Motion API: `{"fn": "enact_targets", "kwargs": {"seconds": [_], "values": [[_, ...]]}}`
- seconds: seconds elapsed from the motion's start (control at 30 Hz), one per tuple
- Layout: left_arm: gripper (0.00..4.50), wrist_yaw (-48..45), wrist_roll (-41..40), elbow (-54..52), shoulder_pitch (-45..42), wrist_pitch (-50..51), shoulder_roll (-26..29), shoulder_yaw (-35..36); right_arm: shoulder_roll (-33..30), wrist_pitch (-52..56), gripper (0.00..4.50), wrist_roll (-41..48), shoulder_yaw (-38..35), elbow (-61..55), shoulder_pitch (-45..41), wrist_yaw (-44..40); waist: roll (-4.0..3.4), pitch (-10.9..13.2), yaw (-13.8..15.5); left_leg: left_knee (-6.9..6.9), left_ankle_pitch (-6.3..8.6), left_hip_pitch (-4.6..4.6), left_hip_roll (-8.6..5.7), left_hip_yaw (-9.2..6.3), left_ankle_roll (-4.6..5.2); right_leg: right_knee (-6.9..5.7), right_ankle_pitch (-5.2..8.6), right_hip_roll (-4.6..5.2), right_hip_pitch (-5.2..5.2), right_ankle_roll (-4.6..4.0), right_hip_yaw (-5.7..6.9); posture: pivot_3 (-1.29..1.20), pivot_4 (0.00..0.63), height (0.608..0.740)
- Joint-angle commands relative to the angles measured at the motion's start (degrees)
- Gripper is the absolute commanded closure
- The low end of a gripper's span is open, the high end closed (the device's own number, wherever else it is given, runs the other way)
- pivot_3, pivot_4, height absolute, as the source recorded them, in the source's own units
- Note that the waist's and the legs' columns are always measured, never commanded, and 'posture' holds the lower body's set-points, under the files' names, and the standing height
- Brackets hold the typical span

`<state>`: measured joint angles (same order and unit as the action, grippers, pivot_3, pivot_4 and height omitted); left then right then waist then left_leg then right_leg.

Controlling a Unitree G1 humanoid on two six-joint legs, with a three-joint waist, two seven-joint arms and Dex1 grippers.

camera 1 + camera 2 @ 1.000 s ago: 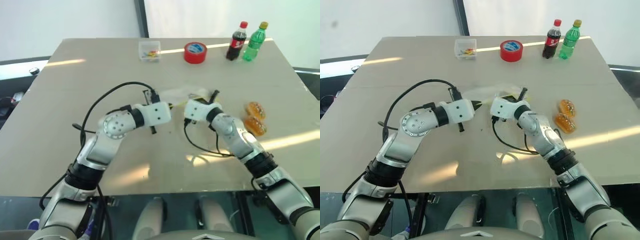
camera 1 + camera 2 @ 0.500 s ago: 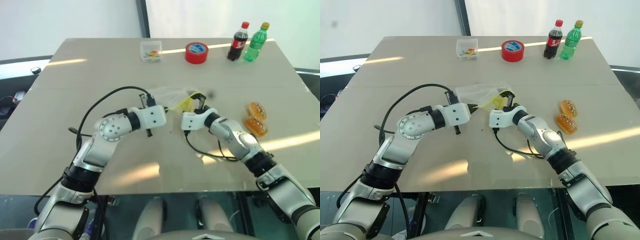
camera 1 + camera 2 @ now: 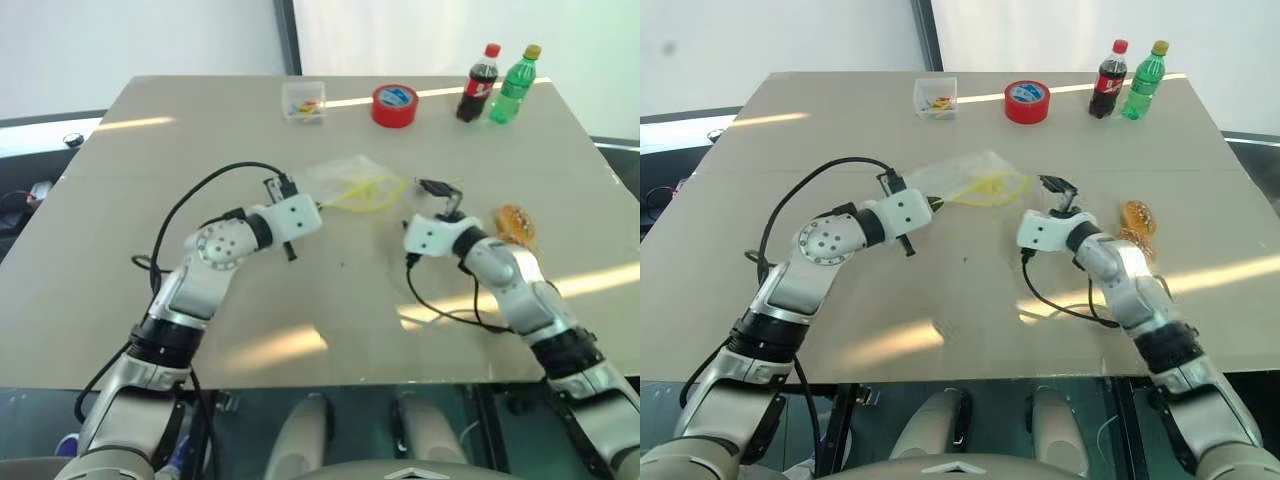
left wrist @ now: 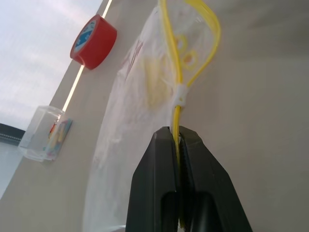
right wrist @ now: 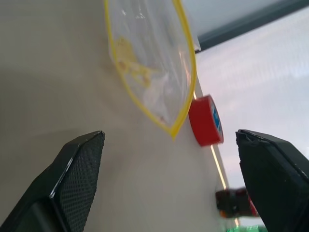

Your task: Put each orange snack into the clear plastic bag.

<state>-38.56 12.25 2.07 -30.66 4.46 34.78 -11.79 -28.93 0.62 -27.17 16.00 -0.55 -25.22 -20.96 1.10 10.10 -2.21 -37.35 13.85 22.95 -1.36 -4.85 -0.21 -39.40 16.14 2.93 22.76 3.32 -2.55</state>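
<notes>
The clear plastic bag (image 3: 343, 178) lies crinkled on the table's middle, its yellow strip (image 4: 179, 92) looping at the mouth. My left gripper (image 4: 178, 137) is shut on that yellow strip at the bag's left end. My right gripper (image 3: 445, 196) stands open and empty to the right of the bag, apart from it, fingers (image 5: 72, 179) spread wide. One orange snack (image 3: 515, 222) lies just right of the right gripper. A second orange snack (image 3: 1143, 248) peeks out from behind the right forearm, mostly hidden.
Along the table's far side stand a small clear box (image 3: 302, 102), a red tape roll (image 3: 394, 104), a cola bottle (image 3: 476, 72) and a green bottle (image 3: 514, 72). Black cables hang from both wrists.
My right gripper let go of the bag's mouth, opened wide and swung right toward the snacks. The left gripper kept its hold and drew slightly left; the bag sagged flatter.
</notes>
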Motion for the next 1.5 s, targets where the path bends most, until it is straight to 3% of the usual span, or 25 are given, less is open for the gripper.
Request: {"fn": "enact_targets", "kwargs": {"seconds": [0.03, 0.17, 0.33, 0.87, 0.97, 1.07, 1.1, 1.13, 1.2, 1.33, 1.5], "values": [[4.5, 0.4, -0.2, 0.5, -2.2, -1.8, -0.5, 0.7, 1.9, 10.2, 0.05, 7.5, -8.6, -11.2, 5.3, -2.8, 0.0, 0.0, 0.0, 0.0, 0.0, 0.0, 0.0, -0.01, 0.0, -0.01, 0.0, 0.0, 0.0, 0.0, 0.0, 0.0, 0.15, 0.74], [4.5, 0.0, -0.5, 2.3, -3.0, -3.1, -1.0, 0.5, 5.2, 24.5, 0.05, 14.8, -21.4, -23.1, 16.5, -3.2, 0.01, 0.0, 0.0, 0.0, 0.0, 0.0, 0.01, -0.02, 0.0, -0.02, 0.0, 0.0, -0.01, 0.0, 0.01, 0.0, 0.15, 0.74], [4.5, -0.3, -0.4, 3.5, -3.5, -4.4, -1.5, 0.1, 9.1, 34.8, 0.05, 20.5, -30.5, -28.5, 19.8, -1.1, 0.0, 0.0, 0.2, -0.02, 0.0, -0.04, 0.0, -0.06, 0.01, -0.01, 0.0, 0.03, -0.08, 0.01, 0.04, 0.0, 0.15, 0.74], [4.5, -1.1, 0.0, 4.3, -4.1, -4.9, -1.6, 0.4, 11.2, 38.9, 0.05, 33.1, -34.9, -19.4, 19.3, 0.0, -0.01, 0.0, 0.0, -0.01, 0.0, -0.07, 0.0, -0.05, 0.01, -0.05, 0.01, 0.0, -0.09, 0.01, 0.04, 0.0, 0.15, 0.74], [4.5, -1.1, 0.0, 4.3, -4.1, -4.8, -1.6, 0.4, 10.0, 37.1, 0.82, 33.2, -34.3, -17.1, 18.6, 0.4, -0.02, 0.0, 0.0, -0.01, 0.0, -0.07, 0.0, -0.05, 0.01, -0.05, 0.01, 0.0, -0.09, 0.01, 0.05, 0.0, 0.15, 0.74], [4.5, -1.0, 0.0, 4.1, -4.1, -4.7, -1.5, 0.6, 9.2, 36.3, 2.1, 33.5, -33.8, -16.6, 18.3, 0.6, -0.02, 0.0, 0.0, -0.01, 0.0, -0.07, 0.0, -0.05, 0.01, -0.05, 0.01, 0.0, -0.09, 0.01, 0.04, 0.0, 0.15, 0.74], [4.5, -0.9, 0.0, 4.0, -4.0, -4.5, -1.6, 0.7, 8.9, 36.3, 2.81, 33.8, -33.7, -16.9, 18.4, 0.4, -0.02, 0.0, 0.0, -0.01, 0.0, -0.07, 0.0, -0.04, 0.01, -0.04, 0.01, 0.0, -0.09, 0.01, 0.04, 0.0, 0.15, 0.74], [4.5, -0.9, -0.1, 4.0, -4.0, -4.4, -1.6, 0.7, 8.6, 36.4, 2.81, 34.1, -33.7, -17.4, 18.6, 0.2, -0.02, 0.0, 0.0, -0.01, 0.0, -0.07, 0.0, -0.04, 0.01, -0.05, 0.01, 0.0, -0.09, 0.01, 0.04, 0.0, 0.15, 0.74], [4.5, -0.9, -0.1, 3.9, -3.9, -4.4, -1.5, 0.8, 8.1, 36.6, 3.68, 35.2, -33.4, -19.4, 19.1, -0.8, -0.02, 0.0, 0.0, -0.01, 0.0, -0.07, 0.0, -0.04, 0.01, -0.05, 0.01, 0.0, -0.09, 0.01, 0.04, 0.0, 0.15, 0.74], [4.5, -0.9, -0.4, 3.5, -3.8, -4.4, -1.7, 0.8, 10.1, 39.6, 3.68, 43.7, -30.4, -28.6, 19.3, -4.7, -0.02, 0.0, -0.1, -0.01, 0.0, -0.07, 0.02, -0.05, 0.01, -0.05, 0.01, -0.01, -0.09, 0.01, 0.04, 0.0, 0.15, 0.74], [4.5, -1.7, -1.3, 2.7, -3.7, -4.3, -2.2, 0.8, 13.0, 42.7, 3.68, 44.6, -21.6, -31.4, 14.1, -2.1, -0.02, 0.0, -0.2, -0.01, 0.0, -0.08, 0.06, -0.05, 0.01, -0.06, 0.01, -0.04, -0.09, 0.01, 0.04, 0.0, 0.15, 0.74]]}}
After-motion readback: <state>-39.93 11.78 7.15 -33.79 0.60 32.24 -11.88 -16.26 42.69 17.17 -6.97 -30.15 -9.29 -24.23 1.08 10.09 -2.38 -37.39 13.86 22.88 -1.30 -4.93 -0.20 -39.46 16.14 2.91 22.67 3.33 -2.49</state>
